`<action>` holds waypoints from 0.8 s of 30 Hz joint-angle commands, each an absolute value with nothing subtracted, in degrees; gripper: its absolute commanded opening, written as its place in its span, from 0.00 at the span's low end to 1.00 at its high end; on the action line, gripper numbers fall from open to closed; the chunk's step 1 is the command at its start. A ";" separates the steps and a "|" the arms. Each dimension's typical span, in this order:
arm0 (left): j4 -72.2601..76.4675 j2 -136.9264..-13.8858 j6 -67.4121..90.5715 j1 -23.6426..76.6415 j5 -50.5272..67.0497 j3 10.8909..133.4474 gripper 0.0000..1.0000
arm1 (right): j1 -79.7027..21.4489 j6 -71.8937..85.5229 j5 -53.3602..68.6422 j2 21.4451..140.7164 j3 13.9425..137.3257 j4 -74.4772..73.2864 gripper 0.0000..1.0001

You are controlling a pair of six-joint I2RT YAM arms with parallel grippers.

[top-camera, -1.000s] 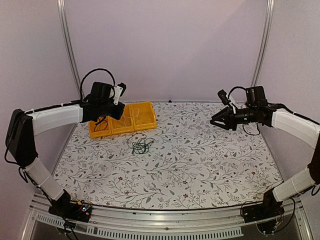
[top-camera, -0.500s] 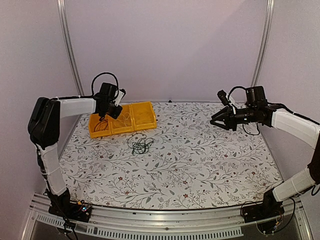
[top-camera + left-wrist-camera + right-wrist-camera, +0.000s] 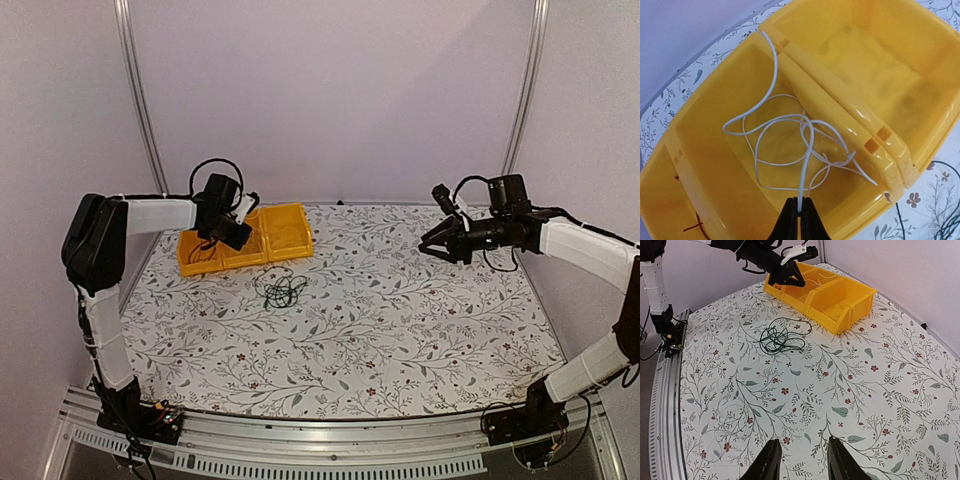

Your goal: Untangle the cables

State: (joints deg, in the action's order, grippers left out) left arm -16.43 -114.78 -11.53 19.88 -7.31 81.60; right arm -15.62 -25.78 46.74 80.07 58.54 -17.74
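Currently the sorting step, I'd say: left gripper (image 3: 799,214) is pinched on the white cable (image 3: 805,170), whose loops lie in the middle bin (image 3: 705,165), upper left of the top view. Dark tangle (image 3: 281,290) sits on the table (image 3: 400,330) just below the bins, centre-left. Right gripper (image 3: 801,460) hangs at mid-right, fingers spread, empty. Next, probably: let the white cable drop fully into the bin, then go for the tangle. Thin wire, so it needs a low, precise pinch.
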 commanded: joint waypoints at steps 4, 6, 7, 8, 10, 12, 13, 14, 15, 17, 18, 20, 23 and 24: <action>-23.84 -116.42 -6.99 19.98 -3.87 86.33 0.06 | -15.73 -26.81 47.31 80.84 59.23 -18.89 0.36; -25.37 -116.34 -4.93 19.56 -4.46 87.93 0.08 | -15.72 -26.81 47.20 80.78 59.15 -18.98 0.36; -26.15 -116.10 -4.22 19.30 -4.15 88.41 0.09 | -15.72 -26.81 47.21 80.77 59.15 -19.03 0.36; -26.66 -115.62 -3.88 19.12 -3.85 88.64 0.12 | -15.69 -26.81 47.21 80.85 59.15 -18.99 0.36; -27.36 -114.30 -3.79 19.23 -3.57 88.69 0.19 | -15.68 -26.87 47.23 80.92 59.22 -18.98 0.36; -28.02 -112.32 -3.04 19.25 -4.02 88.33 0.24 | -15.69 -26.89 47.28 81.15 59.24 -19.07 0.36; -28.07 -110.99 -2.72 19.28 -4.18 87.93 0.26 | -15.70 -26.94 47.33 81.34 59.24 -19.15 0.36; -28.07 -109.68 -2.42 19.42 -4.27 87.51 0.27 | -15.73 -26.98 47.38 81.37 59.32 -19.22 0.36; -28.00 -108.28 -2.22 19.72 -4.33 87.01 0.28 | -15.70 -27.10 47.37 81.51 59.32 -19.25 0.36; -27.77 -105.23 -2.74 20.76 -4.39 85.75 0.29 | -15.76 -27.37 47.30 81.73 59.28 -19.36 0.36; -27.18 -103.46 -3.56 21.78 -4.62 84.90 0.30 | -15.88 -27.54 47.29 81.80 59.32 -19.67 0.36; -25.69 -100.12 -5.42 24.23 -4.50 82.93 0.32 | -16.27 -28.78 46.64 82.38 59.37 -20.38 0.36; -20.46 -95.26 -6.89 28.32 -1.16 79.69 0.33 | -17.50 -29.70 43.12 83.47 59.16 -19.74 0.37; -18.35 -93.63 -7.52 29.56 2.00 78.63 0.33 | -18.01 -29.97 42.73 83.98 59.15 -19.86 0.37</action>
State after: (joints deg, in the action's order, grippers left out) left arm -25.23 -99.53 -4.73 24.01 -4.54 82.08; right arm -16.36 -28.12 45.82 82.08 58.54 -19.27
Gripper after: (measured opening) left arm 0.327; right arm 0.364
